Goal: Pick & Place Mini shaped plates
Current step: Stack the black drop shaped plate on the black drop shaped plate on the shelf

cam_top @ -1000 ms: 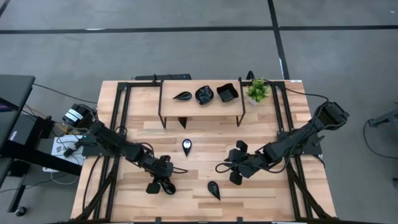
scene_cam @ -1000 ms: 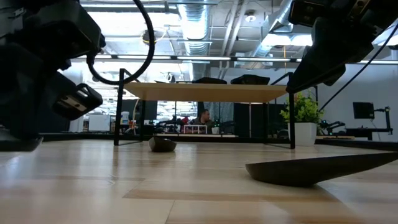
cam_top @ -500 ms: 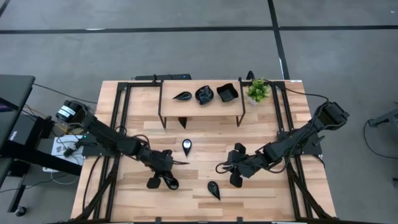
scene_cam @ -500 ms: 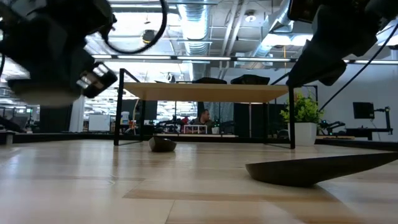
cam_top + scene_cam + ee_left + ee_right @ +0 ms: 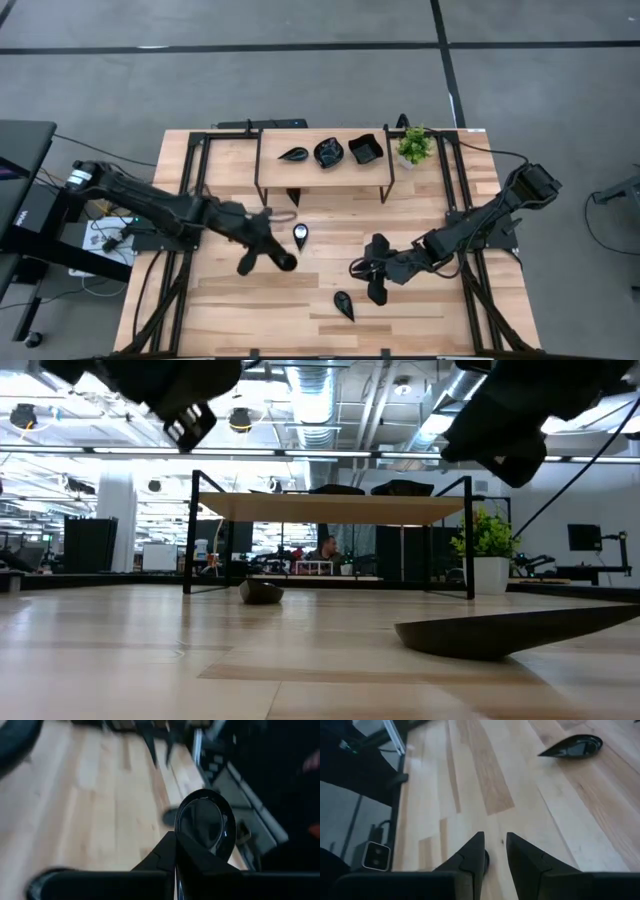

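Note:
My left gripper (image 5: pixel 272 258) hangs over the table's middle left, shut on a small glossy black dish (image 5: pixel 202 822), which stands beyond the fingertips (image 5: pixel 175 851). My right gripper (image 5: pixel 370 272) hovers at the middle right, pointing toward the table's left. It is open (image 5: pixel 494 847) with nothing between its fingers. One teardrop dish (image 5: pixel 301 235) lies flat at the table's centre and another (image 5: pixel 343 305) near the front edge. In the low view the front one (image 5: pixel 500 635) looms close and the centre one (image 5: pixel 260 592) sits farther back. Both arms show only at the top of the low view. My left gripper pinches the dish's rim (image 5: pixel 186 840) between its two shut fingers, at the edge nearest the wrist. The fingers slant down toward the table's front right. The dish stands up past the fingertips, its hollow face turned back toward the wrist, lifted clear of the table.
A low wooden shelf (image 5: pixel 270 170) on black legs stands at the far middle, with three black dishes (image 5: pixel 328 152) on top. A potted plant (image 5: pixel 413 145) stands beside the shelf and one more dish (image 5: pixel 293 197) lies beneath it. Black frame rails run along both table sides.
My left gripper has risen from just above the table and swung toward the far edge and a little right. It stays shut and carries the dish up clear of the wood. My right gripper has tipped at the wrist, shifting a little up and to the left.

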You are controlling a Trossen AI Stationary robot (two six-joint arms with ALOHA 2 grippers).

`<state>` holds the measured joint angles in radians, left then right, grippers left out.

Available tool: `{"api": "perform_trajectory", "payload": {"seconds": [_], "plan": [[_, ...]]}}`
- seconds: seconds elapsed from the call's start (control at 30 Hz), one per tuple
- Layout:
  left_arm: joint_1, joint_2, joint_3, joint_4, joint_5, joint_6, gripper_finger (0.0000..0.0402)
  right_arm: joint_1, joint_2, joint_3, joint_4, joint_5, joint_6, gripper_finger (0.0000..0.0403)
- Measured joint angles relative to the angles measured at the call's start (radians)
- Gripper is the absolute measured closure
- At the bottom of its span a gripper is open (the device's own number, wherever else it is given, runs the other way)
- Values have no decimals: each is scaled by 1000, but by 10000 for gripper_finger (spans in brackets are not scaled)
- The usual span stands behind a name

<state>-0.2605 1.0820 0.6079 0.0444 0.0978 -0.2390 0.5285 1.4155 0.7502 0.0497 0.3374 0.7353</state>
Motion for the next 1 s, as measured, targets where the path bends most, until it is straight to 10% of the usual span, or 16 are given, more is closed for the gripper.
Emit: {"api": "perform_trajectory", "payload": {"seconds": [1.0], "plan": [[437,-118,55,198,-37,33,381,-185,0,0,278,3,-133,326]]}}
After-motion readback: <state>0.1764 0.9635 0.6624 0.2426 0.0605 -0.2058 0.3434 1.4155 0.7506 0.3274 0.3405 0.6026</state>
